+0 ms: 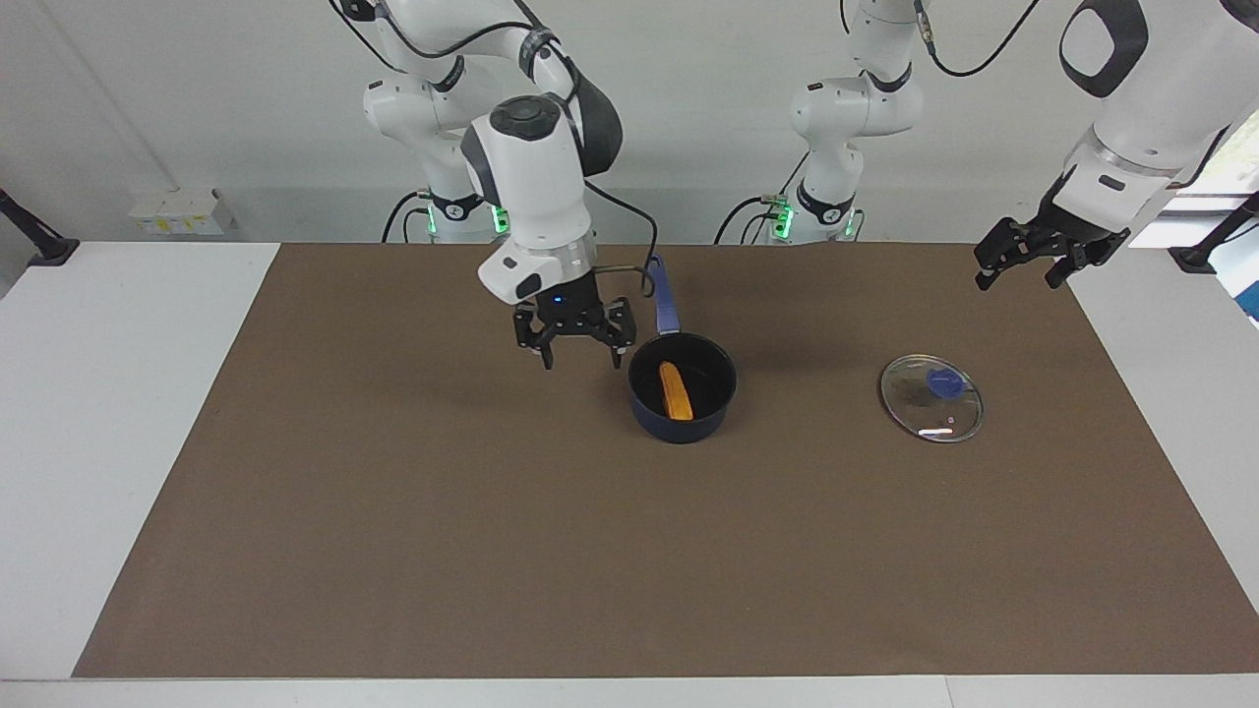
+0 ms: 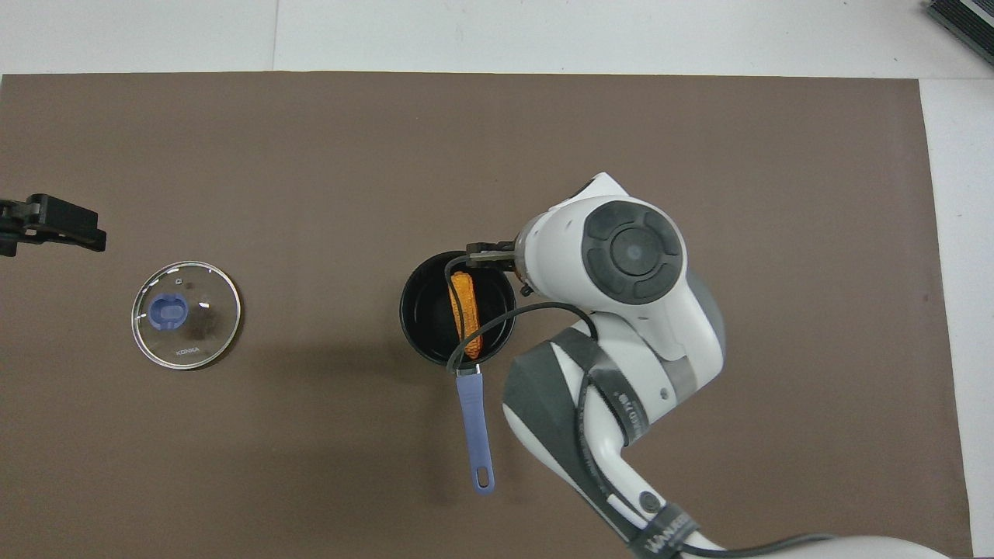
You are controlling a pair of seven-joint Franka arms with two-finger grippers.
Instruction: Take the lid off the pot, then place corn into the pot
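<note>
The dark blue pot (image 1: 679,425) (image 2: 423,310) stands uncovered mid-mat, its long handle (image 1: 666,300) (image 2: 474,431) pointing toward the robots. The orange-yellow corn (image 1: 675,390) (image 2: 466,309) lies inside it, free of any grip. My right gripper (image 1: 582,359) hangs open and empty over the mat just beside the pot, toward the right arm's end. In the overhead view its wrist hides most of it. The glass lid (image 1: 931,397) (image 2: 185,314) with its blue knob lies flat on the mat toward the left arm's end. My left gripper (image 1: 1016,282) (image 2: 78,233) is raised, open and empty, apart from the lid.
A brown mat (image 1: 393,511) covers most of the white table (image 1: 118,393). The right arm's black cable (image 2: 466,349) loops above the pot in the overhead view. A dark object (image 2: 963,19) sits at the table's corner farthest from the robots.
</note>
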